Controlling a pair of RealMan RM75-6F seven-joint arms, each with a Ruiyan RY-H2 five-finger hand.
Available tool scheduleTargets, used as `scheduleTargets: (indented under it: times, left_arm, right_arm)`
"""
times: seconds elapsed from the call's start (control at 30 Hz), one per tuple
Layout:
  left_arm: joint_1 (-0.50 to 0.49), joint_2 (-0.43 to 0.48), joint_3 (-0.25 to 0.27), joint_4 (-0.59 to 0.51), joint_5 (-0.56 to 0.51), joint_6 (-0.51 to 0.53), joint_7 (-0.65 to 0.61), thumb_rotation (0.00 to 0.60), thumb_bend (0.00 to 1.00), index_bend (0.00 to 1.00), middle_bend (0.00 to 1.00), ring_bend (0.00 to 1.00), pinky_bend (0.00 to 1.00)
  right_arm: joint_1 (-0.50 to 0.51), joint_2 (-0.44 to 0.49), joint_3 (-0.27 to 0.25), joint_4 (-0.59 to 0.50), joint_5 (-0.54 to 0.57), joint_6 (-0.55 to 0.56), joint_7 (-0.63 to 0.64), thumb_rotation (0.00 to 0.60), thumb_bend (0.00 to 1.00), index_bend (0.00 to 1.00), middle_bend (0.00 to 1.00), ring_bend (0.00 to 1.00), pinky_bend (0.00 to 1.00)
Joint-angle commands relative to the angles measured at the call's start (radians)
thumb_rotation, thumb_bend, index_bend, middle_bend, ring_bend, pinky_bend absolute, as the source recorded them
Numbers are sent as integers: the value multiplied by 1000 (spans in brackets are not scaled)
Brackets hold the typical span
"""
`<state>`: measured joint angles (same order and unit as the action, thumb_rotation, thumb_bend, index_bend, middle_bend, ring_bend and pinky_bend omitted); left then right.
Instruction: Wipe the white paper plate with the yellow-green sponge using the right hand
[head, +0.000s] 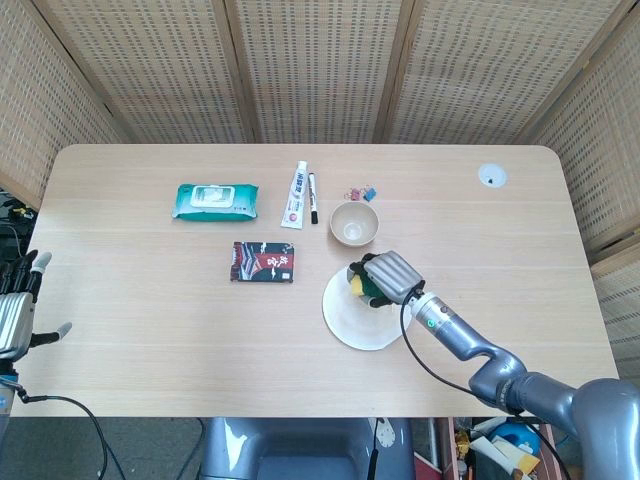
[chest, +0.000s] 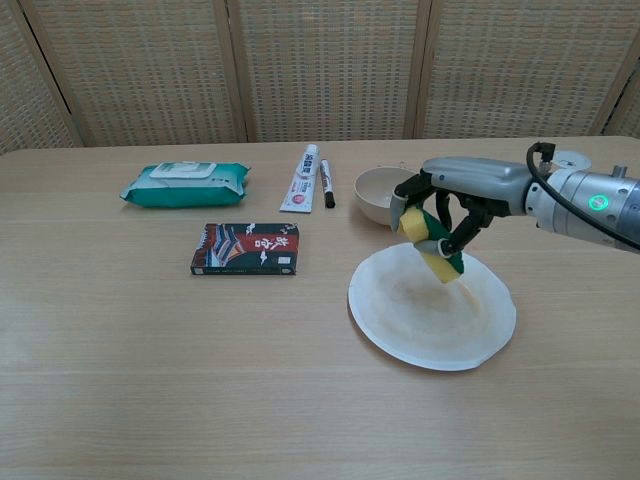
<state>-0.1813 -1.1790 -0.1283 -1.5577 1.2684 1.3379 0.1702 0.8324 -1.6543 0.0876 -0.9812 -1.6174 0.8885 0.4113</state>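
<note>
A light wooden table (head: 150, 300) carries a teal wipes pack (head: 214, 201) at back left, with a white tube (head: 296, 196) and a black marker (head: 312, 197) side by side to its right. Small coloured clips (head: 360, 192) lie behind a beige bowl (head: 354, 223). A dark red box (head: 265, 262) sits left of the white paper plate (head: 350, 320), which lies just in front of the bowl.
</note>
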Motion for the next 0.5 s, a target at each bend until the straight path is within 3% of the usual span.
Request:
scheduleTargets:
  times: [0.03, 0.17, 0.5]
  left_arm:
    - [0, 0, 0, 0, -1, 1, -1, 600, 0, 0, 0, 0, 0]
    - [-1, 2, 1, 0, -5, -3, -4, 600, 0, 0, 0, 0, 0]
    - [-8, 0, 4, 3, -14, -15, -2, 600, 0, 0, 0, 0, 0]
  right_arm:
    - [6, -96, -46, 153, -29, 21, 66, 600, 405, 422, 522, 346, 514]
    - [-7, -144, -86, 252, -45, 36, 120, 600, 406, 422, 523, 346, 514]
    - [-28, -207, -144, 383, -67, 65, 218, 600, 405, 422, 523, 346, 514]
